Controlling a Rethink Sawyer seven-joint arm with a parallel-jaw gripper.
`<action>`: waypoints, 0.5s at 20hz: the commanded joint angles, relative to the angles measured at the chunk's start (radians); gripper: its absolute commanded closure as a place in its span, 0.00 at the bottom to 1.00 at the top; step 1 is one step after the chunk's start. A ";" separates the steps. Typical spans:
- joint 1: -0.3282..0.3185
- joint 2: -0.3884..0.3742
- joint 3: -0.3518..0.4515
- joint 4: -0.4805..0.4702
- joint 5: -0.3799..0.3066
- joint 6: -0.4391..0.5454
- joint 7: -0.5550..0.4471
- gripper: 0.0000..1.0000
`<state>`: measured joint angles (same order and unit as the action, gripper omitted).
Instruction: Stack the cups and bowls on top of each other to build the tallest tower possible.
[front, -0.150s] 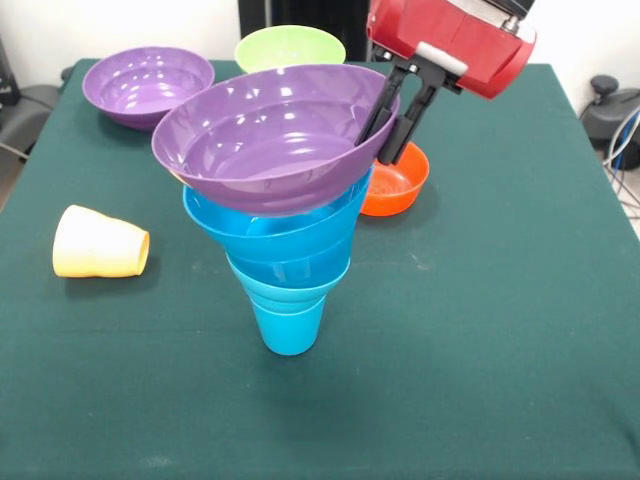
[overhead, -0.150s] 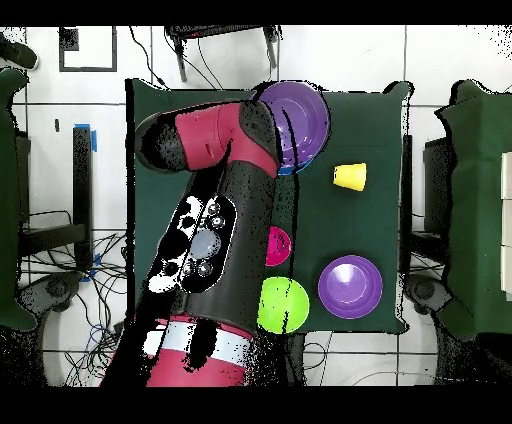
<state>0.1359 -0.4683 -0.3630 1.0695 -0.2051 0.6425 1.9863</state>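
Looking from the front, the end effector (front, -0.150s: 392, 125) pinches the rim of a large purple bowl (front, -0.150s: 268, 135), fingers closed either side of its wall, seating it tilted atop the tower (front, -0.150s: 288, 265) of blue bowls nested in the blue cup (front, -0.150s: 289, 325). Left unstacked are the yellow cup (front, -0.150s: 98, 243) on its side, another purple bowl (front, -0.150s: 146, 85), the green bowl (front, -0.150s: 290, 46) and the orange bowl (front, -0.150s: 397, 187). Overhead, the arm (overhead, -0.150s: 215, 215) hides the grip; the held bowl sits at the surface's (overhead, -0.150s: 380, 135) far edge, so roughly half remains.

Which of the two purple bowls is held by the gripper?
The purple bowl on top of the tower; the gripper pinches its rim. The other purple bowl sits on the table, untouched.
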 joint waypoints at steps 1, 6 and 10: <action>-0.013 0.045 0.109 0.085 -0.104 -0.031 -0.122 1.00; -0.017 0.043 0.113 0.088 -0.105 -0.025 -0.135 1.00; -0.018 0.043 0.114 0.086 -0.107 -0.019 -0.143 1.00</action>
<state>0.1334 -0.4682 -0.3613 1.0704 -0.2051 0.6366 1.9863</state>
